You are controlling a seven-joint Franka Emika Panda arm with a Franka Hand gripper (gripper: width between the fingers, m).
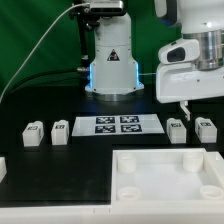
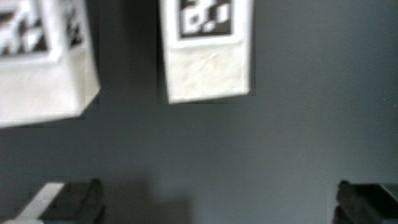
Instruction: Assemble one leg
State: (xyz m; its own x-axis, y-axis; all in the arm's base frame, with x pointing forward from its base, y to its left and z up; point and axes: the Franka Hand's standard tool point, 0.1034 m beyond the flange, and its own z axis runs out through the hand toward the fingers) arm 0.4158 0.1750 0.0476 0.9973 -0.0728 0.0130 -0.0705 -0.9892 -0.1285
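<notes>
Four small white legs with square markers lie on the black table. Two are at the exterior view's left point(image 1: 33, 133) point(image 1: 60, 131) and two at its right point(image 1: 177, 131) point(image 1: 206, 129). My gripper point(image 1: 188, 108) hangs a little above the right pair. In the wrist view those two legs point(image 2: 36, 62) point(image 2: 210, 52) lie ahead of the gripper point(image 2: 222, 202), apart from it. The dark fingertips point(image 2: 71, 200) stand wide apart with only bare table between them. The gripper is open and empty.
The marker board point(image 1: 119, 124) lies between the two pairs of legs. A large white square panel point(image 1: 150, 157) with round corner sockets lies at the front right. The arm's base point(image 1: 112, 60) stands behind the marker board.
</notes>
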